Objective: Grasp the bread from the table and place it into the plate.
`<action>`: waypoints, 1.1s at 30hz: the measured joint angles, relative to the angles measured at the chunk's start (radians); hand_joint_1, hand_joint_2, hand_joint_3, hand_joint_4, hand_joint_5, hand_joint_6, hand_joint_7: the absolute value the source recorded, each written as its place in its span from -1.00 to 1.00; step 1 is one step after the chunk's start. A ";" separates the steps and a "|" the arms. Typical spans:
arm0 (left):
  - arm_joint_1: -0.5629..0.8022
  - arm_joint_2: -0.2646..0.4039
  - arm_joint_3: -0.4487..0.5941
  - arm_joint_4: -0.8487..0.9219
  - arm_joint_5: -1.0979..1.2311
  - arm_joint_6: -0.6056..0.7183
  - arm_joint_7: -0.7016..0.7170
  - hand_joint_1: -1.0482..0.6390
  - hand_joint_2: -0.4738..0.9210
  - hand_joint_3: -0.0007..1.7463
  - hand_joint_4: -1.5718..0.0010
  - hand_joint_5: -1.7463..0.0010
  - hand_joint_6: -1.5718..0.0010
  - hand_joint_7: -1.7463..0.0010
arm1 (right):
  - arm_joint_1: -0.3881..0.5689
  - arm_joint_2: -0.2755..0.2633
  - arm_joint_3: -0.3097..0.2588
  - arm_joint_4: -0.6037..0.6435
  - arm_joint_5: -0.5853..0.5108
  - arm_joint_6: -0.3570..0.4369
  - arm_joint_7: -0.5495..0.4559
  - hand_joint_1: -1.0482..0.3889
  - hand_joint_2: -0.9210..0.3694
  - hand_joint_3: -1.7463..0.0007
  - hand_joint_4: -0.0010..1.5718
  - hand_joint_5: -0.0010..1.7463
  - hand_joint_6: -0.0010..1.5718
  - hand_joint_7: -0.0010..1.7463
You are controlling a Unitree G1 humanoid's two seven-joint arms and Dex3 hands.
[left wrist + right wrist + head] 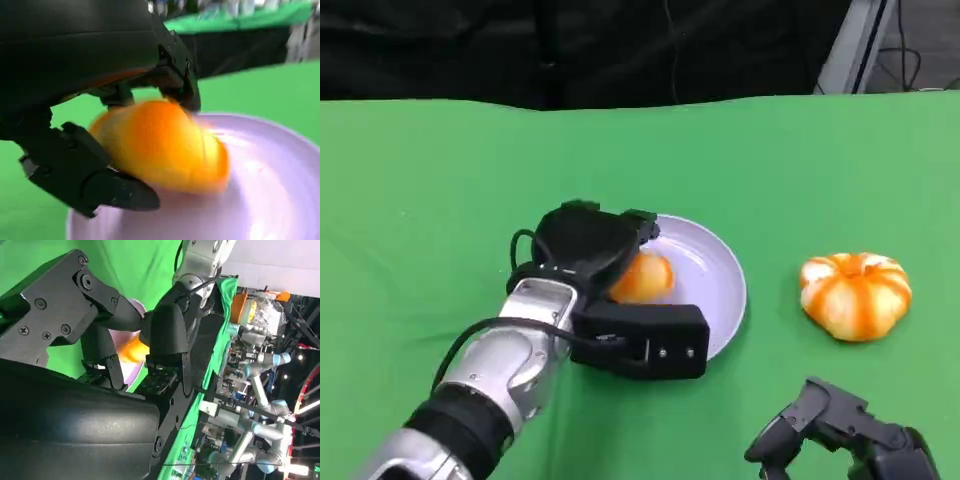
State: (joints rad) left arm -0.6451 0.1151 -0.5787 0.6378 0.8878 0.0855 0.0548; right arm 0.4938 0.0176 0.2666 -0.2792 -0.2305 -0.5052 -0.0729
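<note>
An orange bread roll (pixel 642 278) sits low over the left part of the pale lilac plate (pixel 720 285) at the table's middle. My left hand (pixel 585 245) reaches over the plate's left rim and is letting go of the roll. In the left wrist view the bread (pixel 165 145) lies between black fingers (pixel 105 187) on both sides, just above the plate (pixel 270 195). My right hand (pixel 835 425) rests at the front right, apart from the plate, holding nothing, its fingers (pixel 107 357) closed. The right wrist view shows the bread (pixel 131 351) beyond them.
A round orange-and-white pumpkin-shaped item (pixel 855 295) lies on the green cloth to the right of the plate, ahead of my right hand. A black curtain edges the table's far side. Robot arms and equipment (pixel 260 365) stand beyond the table in the right wrist view.
</note>
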 measured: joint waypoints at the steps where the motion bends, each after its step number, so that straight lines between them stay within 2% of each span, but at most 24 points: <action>1: 0.003 0.004 0.000 -0.022 -0.008 0.006 -0.031 -0.83 1.00 -0.52 1.00 0.98 0.99 1.00 | 0.000 0.000 0.000 0.000 0.000 0.000 0.000 0.30 -0.14 -0.44 -0.09 0.81 -0.01 0.48; 7: 0.042 0.040 0.024 -0.170 -0.115 0.033 -0.257 -0.97 1.00 -0.46 1.00 1.00 1.00 1.00 | 0.000 -0.001 -0.001 0.000 0.001 0.001 0.001 0.30 -0.16 -0.42 -0.10 0.81 -0.01 0.49; 14: 0.116 0.106 0.055 -0.383 -0.166 0.055 -0.383 -1.00 1.00 -0.44 1.00 1.00 0.99 0.99 | -0.003 -0.004 -0.006 0.000 0.001 0.001 0.002 0.33 -0.15 -0.45 -0.10 0.81 -0.01 0.49; 19: 0.196 0.158 0.110 -0.558 -0.220 0.066 -0.435 -0.85 1.00 -0.51 0.97 0.98 0.94 0.98 | -0.005 -0.005 -0.004 0.001 0.002 0.001 0.002 0.30 -0.14 -0.45 -0.10 0.81 -0.02 0.49; 23: 0.269 0.177 0.180 -0.677 -0.285 0.070 -0.442 -0.67 1.00 -0.62 0.82 0.90 0.82 0.93 | -0.003 -0.003 -0.001 0.001 0.000 0.002 0.002 0.31 -0.15 -0.44 -0.10 0.81 -0.02 0.49; 28: 0.419 0.143 0.326 -0.828 -0.475 0.125 -0.445 -0.31 1.00 -0.71 0.40 0.68 0.44 0.81 | 0.000 0.000 0.003 0.000 0.000 0.004 0.002 0.30 -0.14 -0.46 -0.10 0.82 -0.01 0.50; 30: 0.483 0.106 0.398 -0.876 -0.578 0.138 -0.434 -0.22 1.00 -0.68 0.40 0.35 0.30 0.82 | -0.003 0.000 0.004 0.000 -0.001 0.004 0.002 0.29 -0.13 -0.46 -0.10 0.82 -0.02 0.50; 31: 0.517 0.082 0.433 -0.899 -0.632 0.141 -0.427 -0.18 1.00 -0.65 0.40 0.11 0.21 0.82 | -0.002 0.001 0.004 0.000 -0.001 0.004 0.001 0.28 -0.14 -0.45 -0.10 0.82 -0.02 0.50; 33: 0.578 0.049 0.491 -0.943 -0.720 0.154 -0.416 -0.16 1.00 -0.64 0.41 -0.02 0.16 0.82 | -0.002 0.001 0.006 -0.001 -0.001 0.004 0.001 0.28 -0.14 -0.45 -0.10 0.82 -0.02 0.50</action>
State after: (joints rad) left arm -0.0669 0.1645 -0.0874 -0.3056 0.1674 0.2392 -0.3615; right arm 0.4915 0.0186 0.2721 -0.2801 -0.2311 -0.5009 -0.0717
